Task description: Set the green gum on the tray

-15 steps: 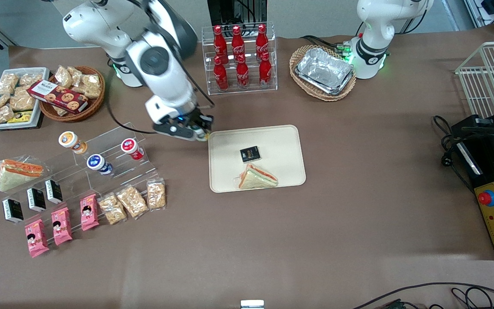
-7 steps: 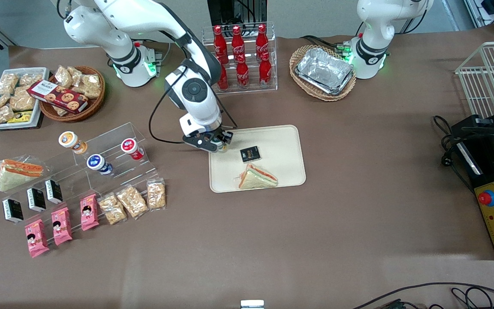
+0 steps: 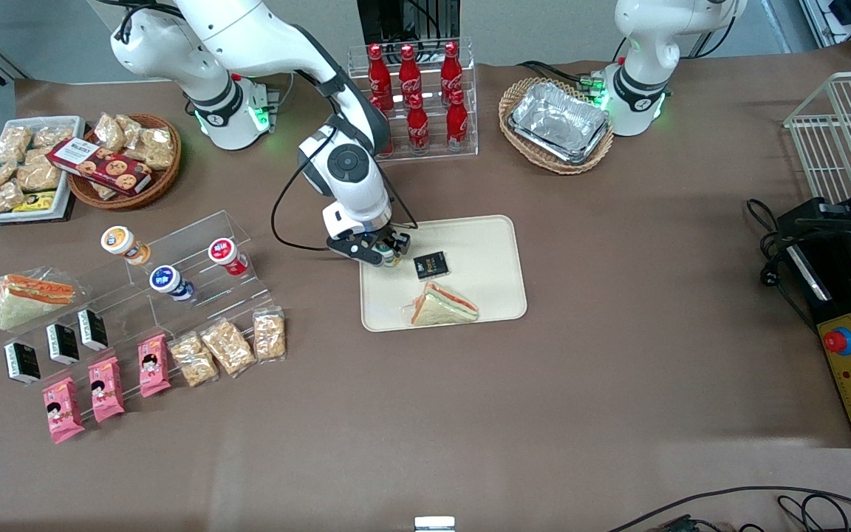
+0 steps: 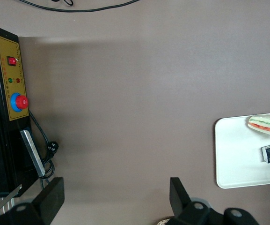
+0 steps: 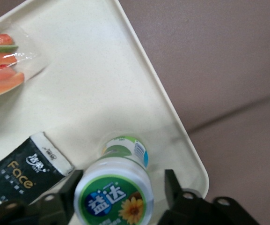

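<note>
The green gum (image 5: 113, 197), a small canister with a green flower-print lid, stands upright on the cream tray (image 5: 78, 84) near its corner toward the working arm's end. My right gripper (image 5: 123, 183) is directly above it and open. One of its fingers (image 5: 171, 185) stands apart from the lid, with tray showing in the gap; the other sits close against the lid. In the front view the gripper (image 3: 383, 251) hangs low over the tray (image 3: 481, 240) and mostly hides the gum (image 3: 391, 259).
A black packet (image 3: 431, 264) lies on the tray beside the gum, and a wrapped sandwich (image 3: 444, 304) lies nearer the front camera. An acrylic step stand (image 3: 174, 270) holds orange-, blue- and red-lidded canisters. A cola bottle rack (image 3: 412, 103) stands farther back.
The gripper carried the green gum from the tray's edge inward over the tray and lowered it. Its fingers now stand apart from the lid.
</note>
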